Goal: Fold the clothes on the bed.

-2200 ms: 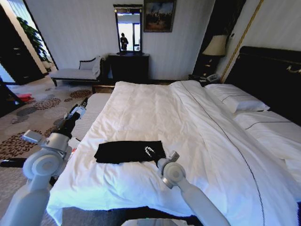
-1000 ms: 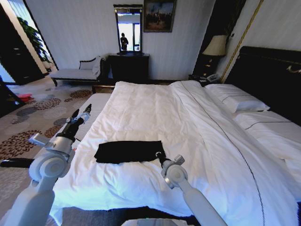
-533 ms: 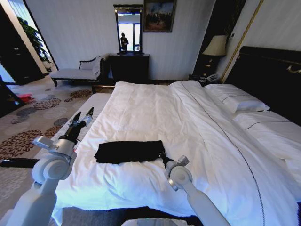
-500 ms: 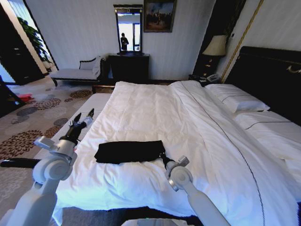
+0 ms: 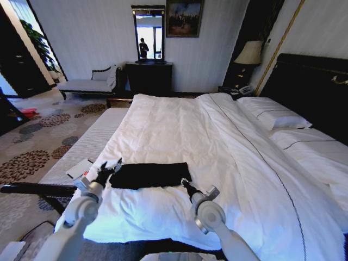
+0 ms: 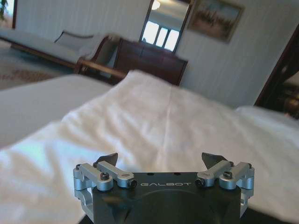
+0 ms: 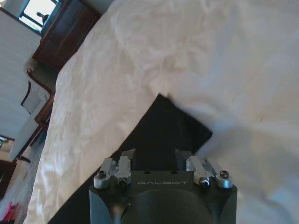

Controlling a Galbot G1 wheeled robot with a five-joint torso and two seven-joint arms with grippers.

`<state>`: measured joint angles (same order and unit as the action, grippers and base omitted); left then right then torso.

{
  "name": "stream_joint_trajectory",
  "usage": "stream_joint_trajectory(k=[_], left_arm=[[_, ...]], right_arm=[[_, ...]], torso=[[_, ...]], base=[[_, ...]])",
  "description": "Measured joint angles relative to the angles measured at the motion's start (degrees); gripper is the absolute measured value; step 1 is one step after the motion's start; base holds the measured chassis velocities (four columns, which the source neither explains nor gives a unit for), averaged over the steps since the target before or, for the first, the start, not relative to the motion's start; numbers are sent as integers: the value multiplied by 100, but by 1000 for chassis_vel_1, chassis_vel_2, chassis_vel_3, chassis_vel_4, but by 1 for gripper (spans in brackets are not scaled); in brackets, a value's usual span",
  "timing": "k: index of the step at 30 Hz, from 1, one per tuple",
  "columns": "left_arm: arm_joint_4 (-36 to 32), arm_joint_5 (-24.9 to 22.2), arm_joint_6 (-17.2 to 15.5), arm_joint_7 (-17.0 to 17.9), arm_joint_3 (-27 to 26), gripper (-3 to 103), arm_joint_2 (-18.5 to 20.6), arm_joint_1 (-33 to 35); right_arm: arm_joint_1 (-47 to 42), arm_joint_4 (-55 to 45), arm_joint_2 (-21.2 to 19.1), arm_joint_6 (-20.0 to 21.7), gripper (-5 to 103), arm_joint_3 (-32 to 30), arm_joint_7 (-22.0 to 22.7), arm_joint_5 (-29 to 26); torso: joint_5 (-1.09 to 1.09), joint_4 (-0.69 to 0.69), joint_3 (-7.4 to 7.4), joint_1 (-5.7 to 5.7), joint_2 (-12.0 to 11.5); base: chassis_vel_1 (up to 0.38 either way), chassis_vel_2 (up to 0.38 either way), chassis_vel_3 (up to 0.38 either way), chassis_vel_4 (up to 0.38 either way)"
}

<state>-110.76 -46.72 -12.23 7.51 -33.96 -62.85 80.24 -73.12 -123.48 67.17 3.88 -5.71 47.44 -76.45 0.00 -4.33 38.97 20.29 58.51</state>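
The clothes (image 5: 149,175) lie as a flat, folded black rectangle on the near part of the bed (image 5: 179,125), on its white duvet. My left gripper (image 5: 111,166) is low at the garment's left end, open, with nothing between its fingers; its wrist view shows the gripper (image 6: 161,161) spread over the white duvet (image 6: 154,112). My right gripper (image 5: 184,184) sits at the garment's near right corner, pointing at it. In the right wrist view that gripper (image 7: 155,156) is open just above the black fabric (image 7: 159,133), holding nothing.
White pillows (image 5: 274,117) and a dark headboard (image 5: 310,81) are at the right. A pale striped bench (image 5: 89,147) with a white card (image 5: 80,167) runs along the bed's left side. A dark dresser (image 5: 149,76) and a chaise (image 5: 81,84) stand by the far wall.
My left arm has dropped and swung in from over the bench to the garment's left end. My right gripper has drawn back a little toward the bed's near edge. The garment has not moved.
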Motion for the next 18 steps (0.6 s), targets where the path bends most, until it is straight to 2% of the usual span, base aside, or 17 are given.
stream_joint_trajectory(k=[2,3,6,7,8,10,12,14,18], left_arm=[[243,185,9,-71,86,100,-62,-8],[243,185,9,-71,86,100,-62,-8],[387,383,49,-221,91,100,-37,129],[387,383,49,-221,91,100,-37,129],[393,409,50,-248,92,100,-22,175],[543,772,94,-387,91,100,18,344],[628,895,106,-413,77,100,21,369],[813,1042,104,-427,10,100,34,393],[953,1028,77,-390,-201,100,127,442]], right_arm=[[3,-4,-64,-27,55,-63,9,-13],[3,-4,-64,-27,55,-63,9,-13],[17,6,-67,-46,72,-67,15,-14],[17,6,-67,-46,72,-67,15,-14],[17,6,-59,-46,78,-65,15,-13],[34,95,45,-59,88,-62,14,6],[46,151,91,-68,88,-71,15,12],[91,291,200,-78,97,-123,53,6],[202,591,367,-12,100,-240,262,-116]], torso=[[0,0,0,0,0],[0,0,0,0,0],[0,0,0,1,0],[0,0,0,1,0],[0,0,0,1,0],[1,1,0,0,0],[0,1,0,0,0],[-1,1,0,0,0],[-2,-1,1,1,0]], base=[[0,0,0,0],[0,0,0,0],[0,0,0,0],[0,0,0,0],[0,0,0,0],[0,0,0,0],[0,0,0,0],[0,0,0,0],[0,0,0,0]])
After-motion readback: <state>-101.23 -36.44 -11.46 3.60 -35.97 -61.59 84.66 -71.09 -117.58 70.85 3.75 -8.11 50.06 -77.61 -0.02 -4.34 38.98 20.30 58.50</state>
